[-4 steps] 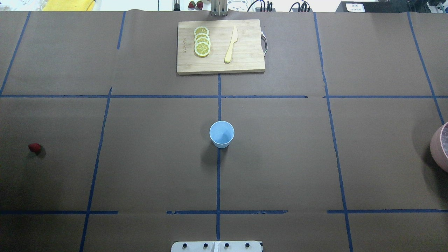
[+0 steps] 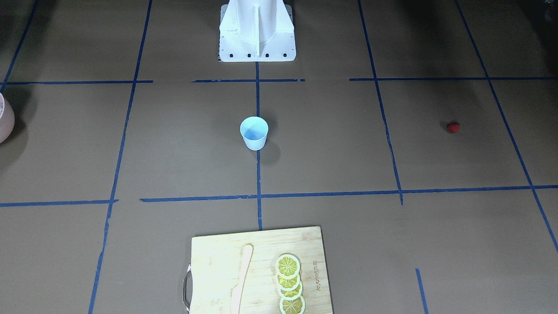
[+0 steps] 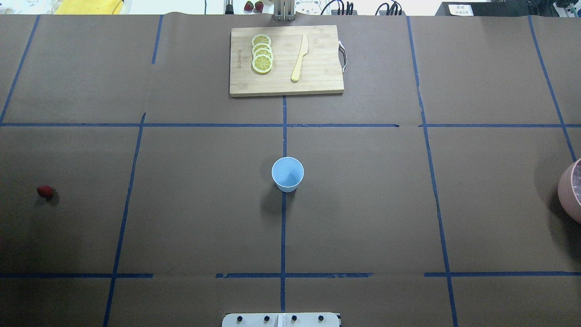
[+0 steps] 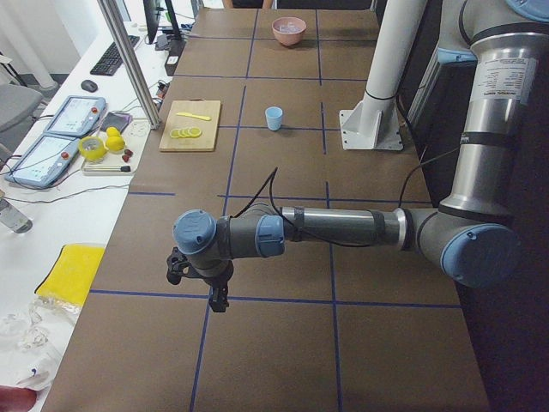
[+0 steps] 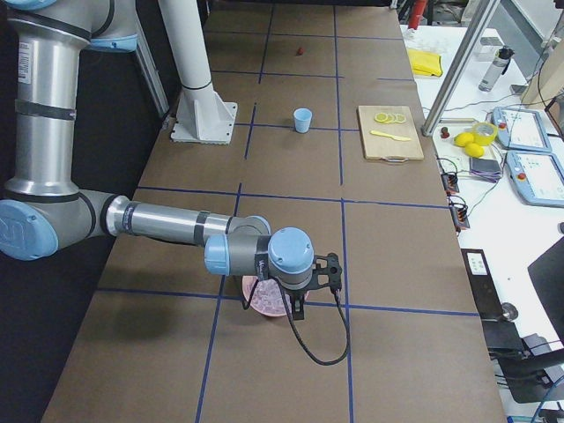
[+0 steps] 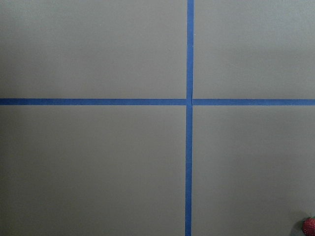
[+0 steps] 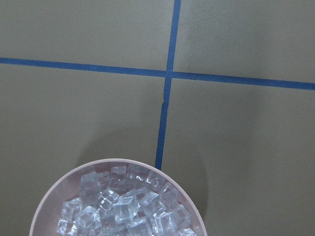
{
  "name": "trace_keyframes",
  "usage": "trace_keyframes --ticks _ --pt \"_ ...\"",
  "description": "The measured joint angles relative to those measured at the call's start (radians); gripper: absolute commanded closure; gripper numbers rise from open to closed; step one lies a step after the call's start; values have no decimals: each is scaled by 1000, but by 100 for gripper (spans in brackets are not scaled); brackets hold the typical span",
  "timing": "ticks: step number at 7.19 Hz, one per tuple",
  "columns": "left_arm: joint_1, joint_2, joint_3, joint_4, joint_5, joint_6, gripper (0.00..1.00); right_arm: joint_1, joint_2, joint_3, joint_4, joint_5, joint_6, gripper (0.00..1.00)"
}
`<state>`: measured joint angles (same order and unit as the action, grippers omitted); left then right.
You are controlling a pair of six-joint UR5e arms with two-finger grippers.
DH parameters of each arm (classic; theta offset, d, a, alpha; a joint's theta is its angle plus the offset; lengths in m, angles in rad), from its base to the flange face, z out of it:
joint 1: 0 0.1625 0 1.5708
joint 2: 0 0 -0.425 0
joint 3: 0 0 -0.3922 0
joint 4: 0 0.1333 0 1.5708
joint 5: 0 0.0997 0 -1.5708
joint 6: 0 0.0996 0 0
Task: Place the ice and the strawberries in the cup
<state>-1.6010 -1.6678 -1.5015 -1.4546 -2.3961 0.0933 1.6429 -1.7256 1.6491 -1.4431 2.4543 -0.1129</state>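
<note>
The light-blue cup stands upright at the table's centre with nothing showing inside. One red strawberry lies alone far out on the robot's left; its edge shows at the corner of the left wrist view. Ice fills a pinkish bowl at the table's right edge. My left gripper hangs above the table near the strawberry's end, my right gripper over the bowl. Both are open.
A wooden cutting board at the far middle carries lemon slices and a pale knife. The robot's white base stands at the near edge. Blue tape lines cross the brown table cover.
</note>
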Motion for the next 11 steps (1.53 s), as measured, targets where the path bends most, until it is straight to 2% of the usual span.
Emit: trace_keyframes --ticks 3,7,9,11 --pt "1 -1 -12 -1 0 -2 0 0 49 -8 0 5 62 0" --pt "0 1 -37 -1 3 -3 0 -22 64 11 30 -5 103 1" --pt "0 2 -40 -1 4 -3 0 -93 60 68 30 -97 120 1" --pt "-1 3 -41 -1 3 -3 0 -135 10 96 77 -138 155 5"
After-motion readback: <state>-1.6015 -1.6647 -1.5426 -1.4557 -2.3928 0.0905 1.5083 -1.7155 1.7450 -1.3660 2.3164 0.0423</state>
